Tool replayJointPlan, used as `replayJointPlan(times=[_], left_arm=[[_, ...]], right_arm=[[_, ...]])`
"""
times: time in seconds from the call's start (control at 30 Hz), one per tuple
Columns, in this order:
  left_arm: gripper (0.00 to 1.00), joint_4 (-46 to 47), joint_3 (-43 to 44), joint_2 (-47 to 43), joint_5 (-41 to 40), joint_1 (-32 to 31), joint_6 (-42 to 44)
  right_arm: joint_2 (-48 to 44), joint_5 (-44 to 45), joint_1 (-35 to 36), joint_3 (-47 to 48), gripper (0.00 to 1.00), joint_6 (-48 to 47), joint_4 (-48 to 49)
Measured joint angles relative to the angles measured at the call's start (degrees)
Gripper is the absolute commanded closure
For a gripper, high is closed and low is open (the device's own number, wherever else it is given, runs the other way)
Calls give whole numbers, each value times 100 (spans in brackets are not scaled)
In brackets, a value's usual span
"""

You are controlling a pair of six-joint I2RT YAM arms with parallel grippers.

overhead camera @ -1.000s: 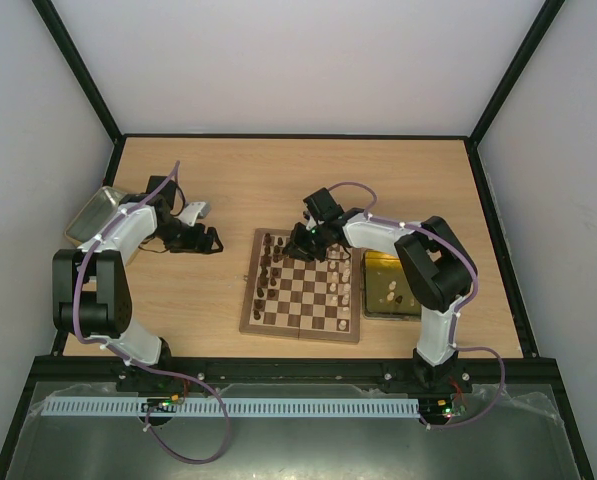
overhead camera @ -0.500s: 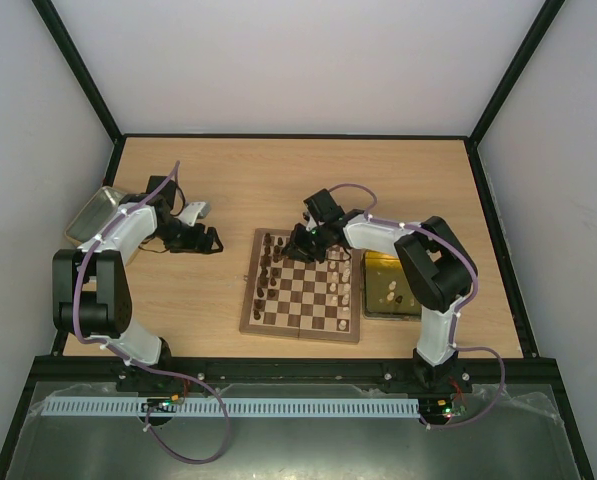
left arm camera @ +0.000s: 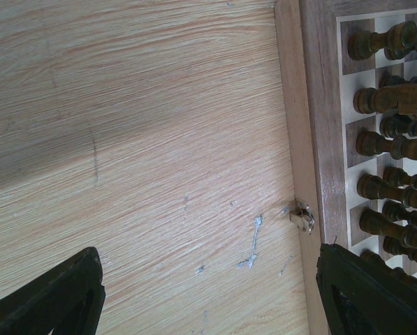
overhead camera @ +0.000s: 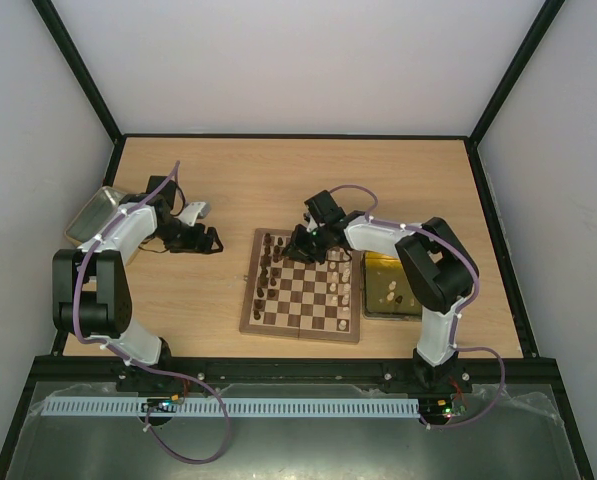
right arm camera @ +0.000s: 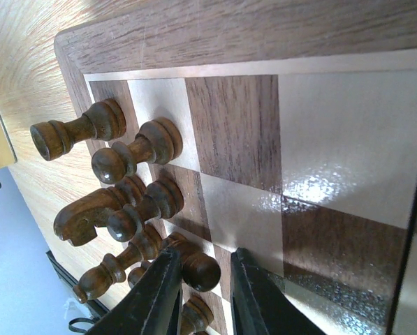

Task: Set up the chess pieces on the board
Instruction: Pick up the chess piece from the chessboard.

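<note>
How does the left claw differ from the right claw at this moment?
The left claw stands wide open; the right claw is narrow, a dark piece between its fingers. The left claw hangs over the table beside the board; the right claw is over the board. Both are black.

The left arm (overhead camera: 123,232) and right arm (overhead camera: 378,235) have white shells, black joints. Purple cables (overhead camera: 350,186) trail both; the left gripper (overhead camera: 214,240) is black.
</note>
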Motion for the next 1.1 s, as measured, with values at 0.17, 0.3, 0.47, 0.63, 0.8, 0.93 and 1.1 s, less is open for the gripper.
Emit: replayJointPlan(times=[0.17,0.3,0.47,0.63,0.8,0.93,1.1], left_arm=[[16,0,0,0,0,0,0],[16,2,0,0,0,0,0],[16,2,0,0,0,0,0],[17,2,0,0,0,0,0],[16,2,0,0,0,0,0],[16,2,0,0,0,0,0],[16,2,0,0,0,0,0]], right_arm=[[0,0,22,0,80,4,2],[0,2,39,0,82,22,2],[0,2,39,4,82,39,2],[0,4,39,15,83,39,2],[0,15,39,46,83,35,-4],[0,44,39,68,83,35,-11],[0,46,39,122,86,35,-9]])
